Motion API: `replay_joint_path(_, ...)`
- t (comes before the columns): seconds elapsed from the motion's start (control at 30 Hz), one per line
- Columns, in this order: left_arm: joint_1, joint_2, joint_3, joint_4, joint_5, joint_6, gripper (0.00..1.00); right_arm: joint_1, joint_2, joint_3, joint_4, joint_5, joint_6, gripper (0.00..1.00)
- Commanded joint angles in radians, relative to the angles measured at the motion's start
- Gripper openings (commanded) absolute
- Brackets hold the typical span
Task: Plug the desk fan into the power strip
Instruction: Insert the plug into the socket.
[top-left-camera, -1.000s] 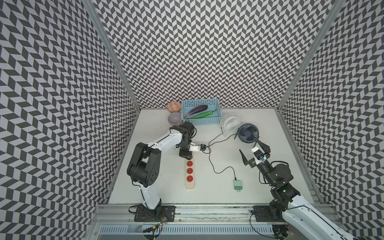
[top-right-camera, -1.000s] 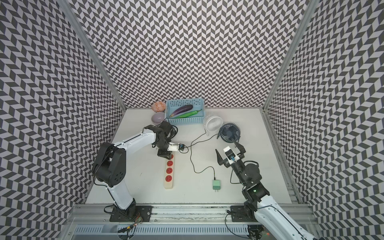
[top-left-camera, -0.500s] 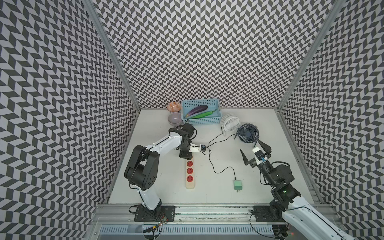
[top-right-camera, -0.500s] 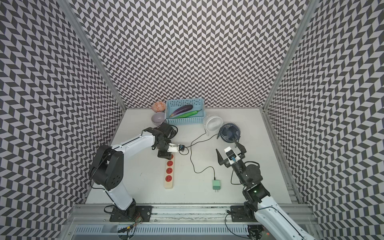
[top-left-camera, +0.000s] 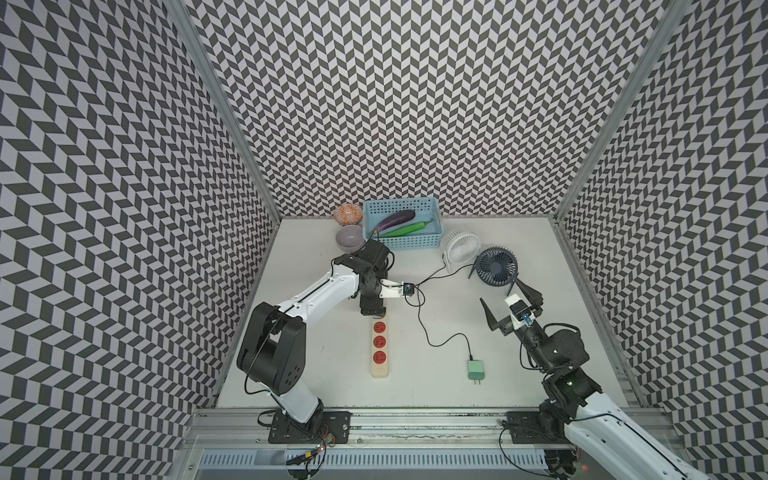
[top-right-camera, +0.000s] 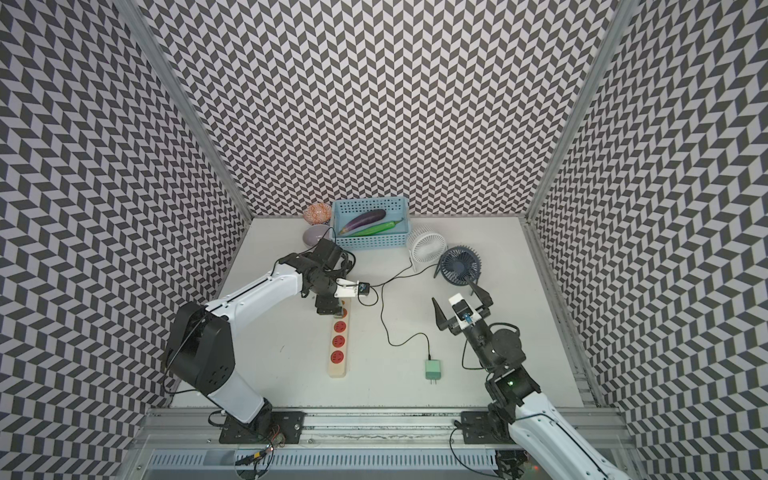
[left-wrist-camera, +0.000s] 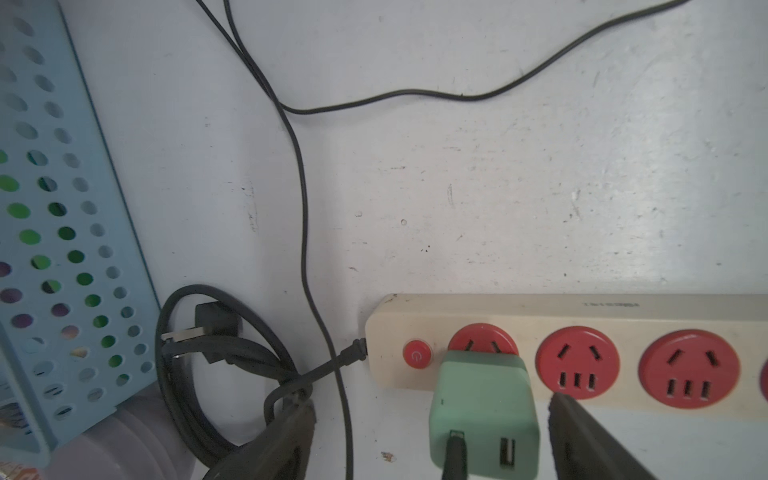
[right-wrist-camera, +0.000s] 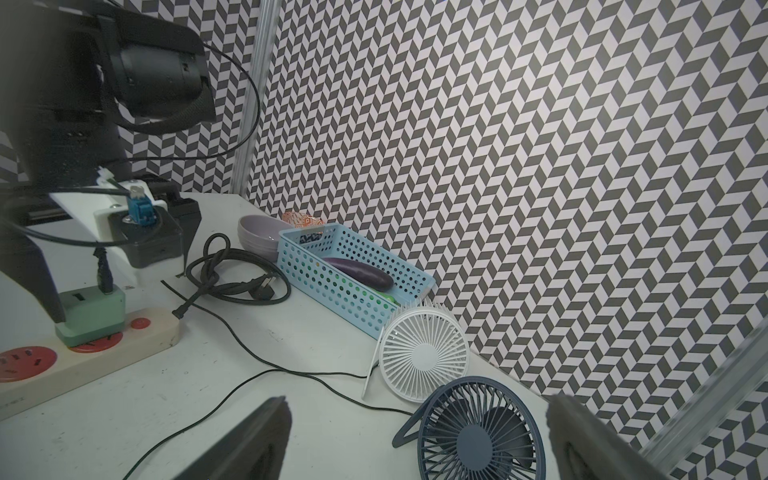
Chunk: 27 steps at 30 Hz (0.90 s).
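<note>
Cream plastic power strip (left-wrist-camera: 582, 316), long and narrow, flat on the scuffed white table (left-wrist-camera: 498, 187), button end beneath the left gripper (left-wrist-camera: 432, 401). Bears four round red sockets and one small red button (left-wrist-camera: 417, 354). Boxy mint-green adapter (left-wrist-camera: 484, 411) seated in the socket beside the button; second adapter (top-left-camera: 476, 369) loose, apart from the strip. Left jaws spread wide, clear of the seated adapter, holding nothing. Likewise spread and empty, the right gripper (right-wrist-camera: 417, 399). Two round grilled fans: white fan (right-wrist-camera: 424, 357), navy fan (right-wrist-camera: 478, 432).

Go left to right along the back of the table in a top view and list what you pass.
orange patterned bowl → blue basket → white fan → dark blue fan
</note>
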<state>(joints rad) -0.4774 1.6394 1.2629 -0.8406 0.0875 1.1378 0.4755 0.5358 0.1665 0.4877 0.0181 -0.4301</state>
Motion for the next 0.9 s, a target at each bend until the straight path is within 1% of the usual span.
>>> replay_joint_path(0.0, -0.007, -0.052, 0.028, -0.020, 0.061, -0.030, 0.99, -0.006, -0.008, -0.004, 0.053, -0.003, -0.007, 1.00)
replay_joint_path(0.2, -0.017, -0.103, 0.071, 0.000, 0.118, -0.126, 1.00, -0.006, -0.003, -0.004, 0.060, -0.004, -0.001, 1.00)
replay_joint_path(0.3, -0.017, -0.146, 0.073, 0.049, 0.140, -0.176, 1.00, -0.006, -0.003, -0.004, 0.053, 0.010, 0.001, 1.00)
replay_joint_path(0.43, -0.018, -0.204, 0.057, 0.126, 0.172, -0.284, 1.00, -0.005, -0.011, -0.005, 0.051, 0.015, 0.015, 1.00)
replay_joint_path(0.53, -0.024, -0.261, 0.005, 0.247, 0.205, -0.425, 1.00, -0.006, -0.003, 0.000, 0.047, 0.027, 0.024, 1.00)
replay_joint_path(0.6, -0.031, -0.301, -0.028, 0.325, 0.185, -0.531, 1.00, -0.005, 0.005, 0.002, 0.043, 0.027, 0.034, 1.00)
replay_joint_path(0.67, -0.026, -0.321, -0.058, 0.366, 0.145, -0.618, 1.00, -0.004, 0.003, 0.004, 0.050, 0.020, 0.046, 1.00)
replay_joint_path(0.77, -0.008, -0.345, -0.077, 0.405, 0.091, -0.697, 1.00, -0.006, 0.004, 0.015, 0.038, 0.046, 0.074, 1.00)
replay_joint_path(0.87, 0.037, -0.384, -0.091, 0.428, 0.089, -0.788, 1.00, -0.005, 0.010, 0.041, -0.004, 0.097, 0.124, 1.00)
